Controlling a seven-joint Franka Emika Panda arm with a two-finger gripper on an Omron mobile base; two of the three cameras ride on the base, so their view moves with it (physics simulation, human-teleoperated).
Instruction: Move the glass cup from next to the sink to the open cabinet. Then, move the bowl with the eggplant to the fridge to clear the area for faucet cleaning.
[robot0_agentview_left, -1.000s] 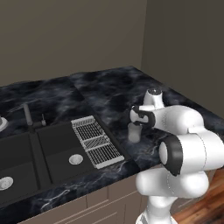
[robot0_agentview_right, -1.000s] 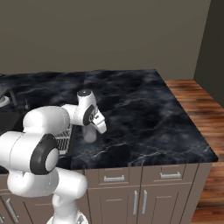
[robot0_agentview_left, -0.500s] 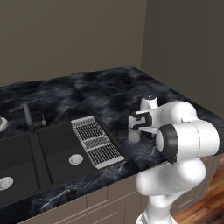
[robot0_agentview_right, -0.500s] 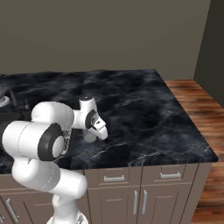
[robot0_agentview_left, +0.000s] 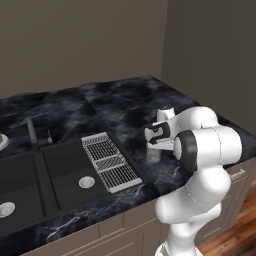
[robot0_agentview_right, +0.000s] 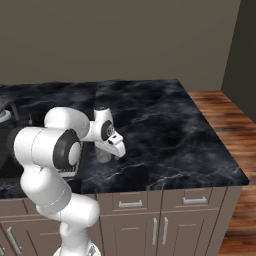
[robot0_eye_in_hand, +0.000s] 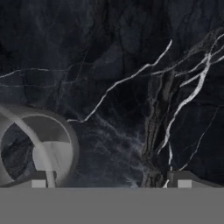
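The glass cup (robot0_agentview_left: 153, 154) stands upright on the black marble counter (robot0_agentview_left: 120, 107), just right of the sink (robot0_agentview_left: 65, 175). My gripper (robot0_agentview_left: 153, 144) hangs above it but off to one side, pointing down, jaws open and empty. From the right base view the gripper (robot0_agentview_right: 113, 150) sits over the cup (robot0_agentview_right: 103, 156). In the hand view the cup's round rim (robot0_eye_in_hand: 65, 131) lies at the lower left, one fingertip (robot0_eye_in_hand: 39, 180) is over its mouth and the other (robot0_eye_in_hand: 183, 180) is over bare counter, with the gripper (robot0_eye_in_hand: 111, 183) offset to one side of the cup. The bowl with the eggplant, the cabinet and the fridge are out of view.
A metal drain rack (robot0_agentview_left: 110, 162) lies along the sink's right side, close to the cup. The dark faucet (robot0_agentview_left: 32, 132) stands behind the basins. A wall corner (robot0_agentview_left: 165, 45) rises behind the counter. Wooden floor (robot0_agentview_right: 235, 130) lies beyond the counter's right end.
The hand has come down a little toward the cup and the elbow has swung outward. The cup has not moved and the jaws stayed open.
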